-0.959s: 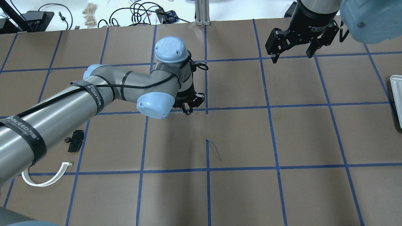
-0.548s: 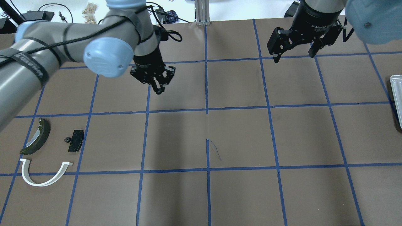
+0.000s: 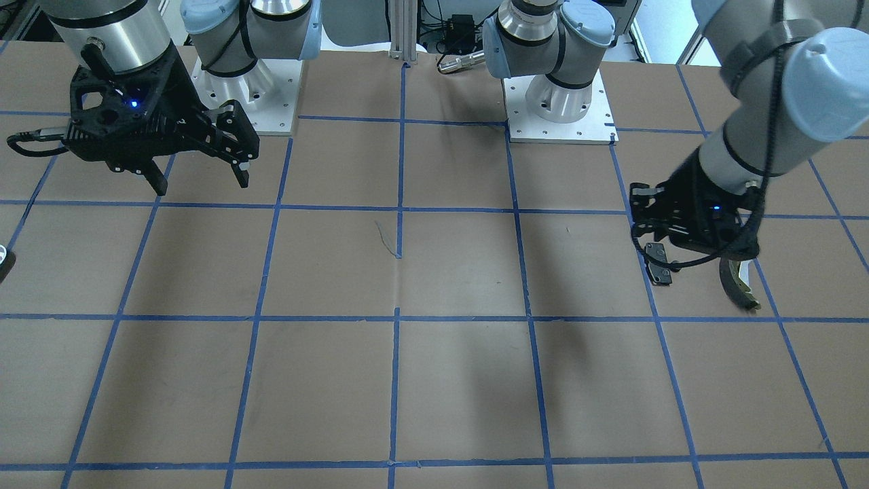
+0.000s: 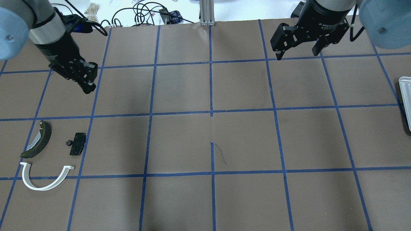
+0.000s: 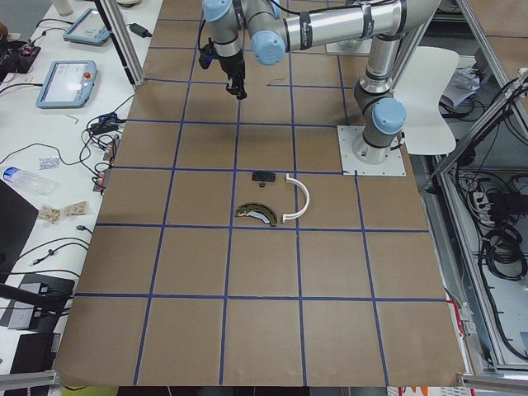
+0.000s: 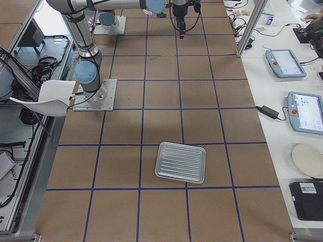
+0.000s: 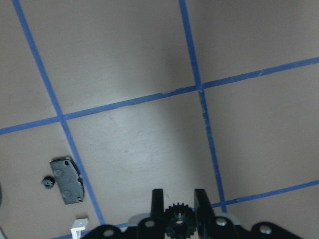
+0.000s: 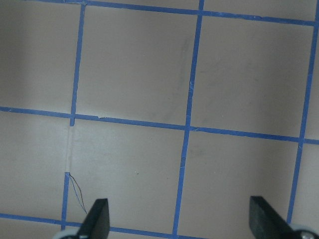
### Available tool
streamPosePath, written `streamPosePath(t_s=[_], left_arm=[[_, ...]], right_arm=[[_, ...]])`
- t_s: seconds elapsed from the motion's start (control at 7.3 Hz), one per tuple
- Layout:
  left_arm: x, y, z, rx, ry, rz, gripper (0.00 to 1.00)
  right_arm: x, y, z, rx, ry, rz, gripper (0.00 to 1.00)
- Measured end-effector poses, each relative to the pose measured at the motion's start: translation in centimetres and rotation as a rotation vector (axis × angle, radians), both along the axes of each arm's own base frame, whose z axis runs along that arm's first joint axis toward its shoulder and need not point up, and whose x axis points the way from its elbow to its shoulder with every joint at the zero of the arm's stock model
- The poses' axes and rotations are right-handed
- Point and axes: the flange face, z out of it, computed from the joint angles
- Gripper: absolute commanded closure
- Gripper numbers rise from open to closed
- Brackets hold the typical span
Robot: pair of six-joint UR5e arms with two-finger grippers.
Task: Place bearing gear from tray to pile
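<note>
Left fingers point(image 7: 157, 199) are pinching the bearing gear point(image 7: 178, 222), a small black toothed wheel, between their tips, and the two pads are sitting close against its teeth. The left gripper point(image 4: 87, 88) is hanging raised above the table point(image 4: 244, 141), off to the far side of the pile point(image 4: 48, 157).

The pile is lying in the square nearer the robot:
- a flat black pad point(image 4: 78, 144), with a small toothed part point(image 4: 68, 143) just beside it
- an olive brake shoe point(image 4: 38, 139)
- a white arc point(image 4: 45, 179)

The tray point(image 6: 180, 162) is sitting well apart at the table's other end, with nothing showing in it. The right gripper point(image 4: 297, 55) is waiting spread wide and holding nothing.

Judgement: the pick looks done and the transfer leg is under way, with the release not yet made. The next move is calling for travel toward the robot until the gear is over bare table next to the pad. After that comes a lowering close to the surface before parting the fingers, since a round gear may roll if dropped from height.
</note>
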Motion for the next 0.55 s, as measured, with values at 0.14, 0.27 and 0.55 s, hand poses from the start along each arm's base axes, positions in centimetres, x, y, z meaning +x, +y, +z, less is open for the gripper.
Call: streamPosePath(t_s=[0.14,0.27,0.55], left_arm=[[6.1,0.2,-0.9,0.011,-0.012,-0.012,1.00],[11.0,0.6,-2.6,0.012,-0.018,-0.020,1.00],[16.5,2.1,-7.4,-0.017,-0.039,-0.019,1.00]], right_arm=[[-0.1,0.6,0.0,0.024,0.003,-0.012,0.00],[-0.1,1.0,-0.1,0.041,0.005,-0.019,0.00],[-0.2,1.3,-0.6,0.048,0.005,-0.021,0.00]])
